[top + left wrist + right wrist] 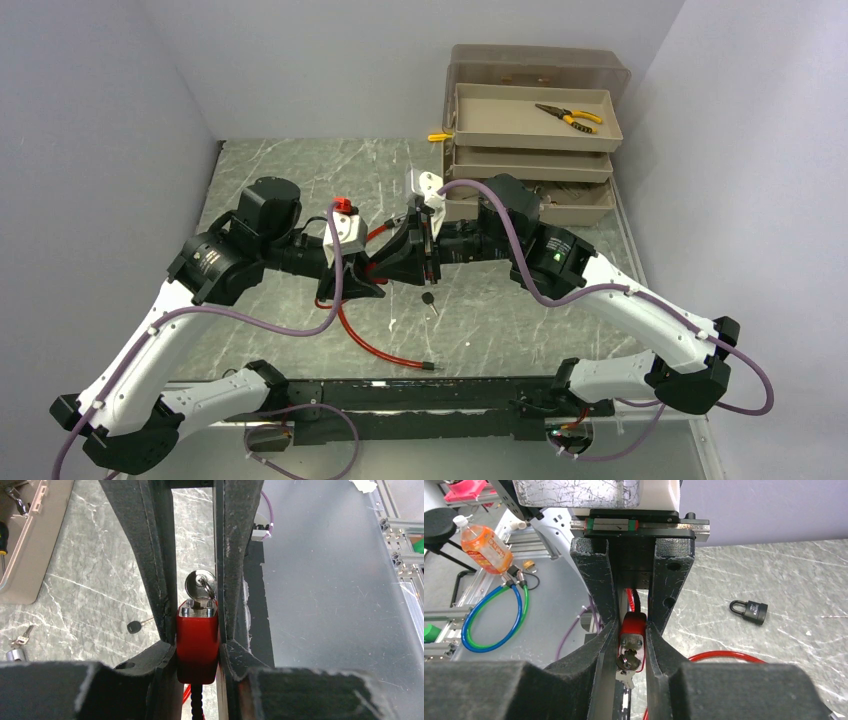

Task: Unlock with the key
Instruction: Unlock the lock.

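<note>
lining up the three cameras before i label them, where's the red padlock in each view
left wrist: red padlock at bottom centre, key in its far end.
right wrist: lower centre, key end nearest the camera.
top external: body not made out, covered mid-picture.
shared landmark: a separate red cable, looping below centre in top external, right of the lock in right wrist, below it in left wrist.

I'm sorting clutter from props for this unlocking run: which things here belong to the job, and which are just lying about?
In the job:
- red padlock
- key in it

Lying about:
- red cable
- loose key on the table
- black padlock
- toolbox
- pliers
- orange bottle
</note>
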Tool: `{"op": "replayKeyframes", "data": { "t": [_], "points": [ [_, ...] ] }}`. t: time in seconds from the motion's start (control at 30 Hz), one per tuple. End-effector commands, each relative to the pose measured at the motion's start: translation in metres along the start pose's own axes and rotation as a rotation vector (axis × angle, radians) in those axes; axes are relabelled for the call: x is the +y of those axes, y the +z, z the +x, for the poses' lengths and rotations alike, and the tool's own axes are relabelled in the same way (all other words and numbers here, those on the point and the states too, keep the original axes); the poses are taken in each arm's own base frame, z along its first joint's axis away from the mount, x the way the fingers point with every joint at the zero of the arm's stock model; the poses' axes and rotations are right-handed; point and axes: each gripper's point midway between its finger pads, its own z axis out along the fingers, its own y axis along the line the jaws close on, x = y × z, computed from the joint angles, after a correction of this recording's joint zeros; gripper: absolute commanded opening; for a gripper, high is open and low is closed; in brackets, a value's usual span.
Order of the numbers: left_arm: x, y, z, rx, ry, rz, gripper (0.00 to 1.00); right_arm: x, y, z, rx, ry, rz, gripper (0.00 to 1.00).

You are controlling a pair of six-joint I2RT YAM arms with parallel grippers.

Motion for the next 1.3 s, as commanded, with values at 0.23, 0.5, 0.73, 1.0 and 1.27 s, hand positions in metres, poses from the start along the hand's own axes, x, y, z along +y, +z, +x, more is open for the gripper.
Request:
{"op": "replayKeyframes", "data": {
  "t": [0.23, 0.5, 0.73, 1.0, 1.27],
  "points": [
    [0.026, -0.006, -0.008, -0.021, 0.039, -0.136, 0.40, 0.004, -0.018, -0.010, 0.001, -0.036, 0.068, 0.00],
    [0.015, -0.010, 0.008, 0.009, 0.045, -0.109, 0.73, -0.005, -0.025, -0.009, 0.038, -0.060, 0.117, 0.00],
    [0.010, -0.015, 0.010, 0.021, 0.080, -0.110, 0.63, -0.009, -0.024, -0.011, 0.048, -0.067, 0.120, 0.00],
    [0.020, -0.013, 0.006, 0.012, 0.105, -0.135, 0.18, -0.007, -0.018, -0.013, 0.036, -0.052, 0.093, 0.00],
    [0.022, -0.019, -0.004, 0.007, 0.132, -0.170, 0.00, -0.010, -0.018, 0.010, 0.069, -0.019, 0.083, 0.37]
  ]
}}
